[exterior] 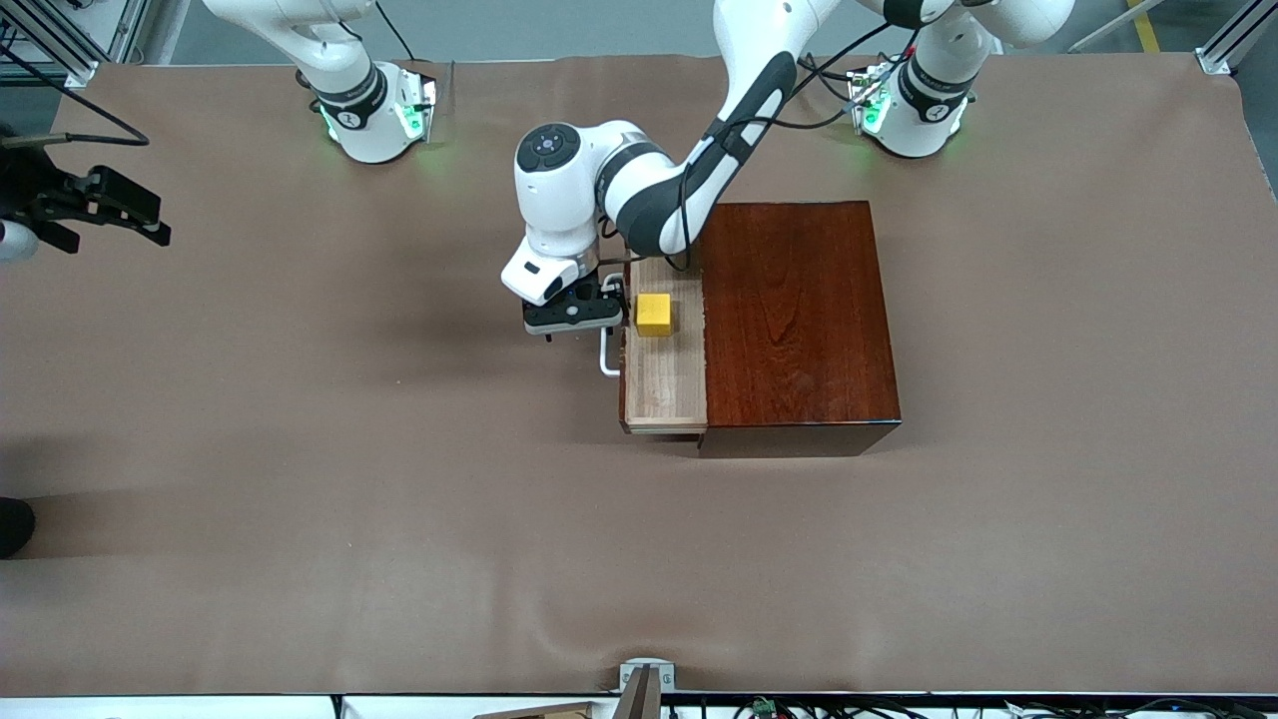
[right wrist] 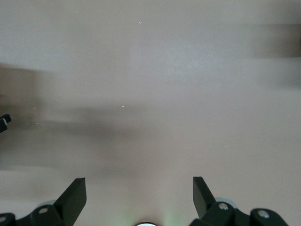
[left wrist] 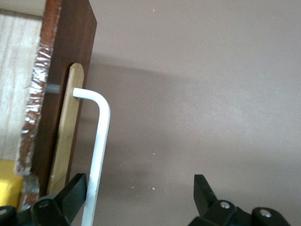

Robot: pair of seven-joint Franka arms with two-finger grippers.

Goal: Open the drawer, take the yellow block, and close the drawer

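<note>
Glossy reddish-brown wooden box's drawer (exterior: 664, 374) slid out toward right arm's end, small yellow cube block (exterior: 654, 314) inside on pale wood. Left gripper (exterior: 571, 318) at block's 9 o'clock, jaws wide, straddling white U-shaped handle (left wrist: 97, 155), gripping nothing. Right gripper (exterior: 120, 212) waits over brown table cover (exterior: 300, 479), jaws wide, empty.

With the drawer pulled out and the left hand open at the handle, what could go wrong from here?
1. The open left hand hangs close to the white U-shaped handle; reaching toward the small yellow block could snag it and shift the drawer.
2. The block sits close to the drawer's front wall, so a finger may hit the wall.

The right hand waits open over the table's edge.
</note>
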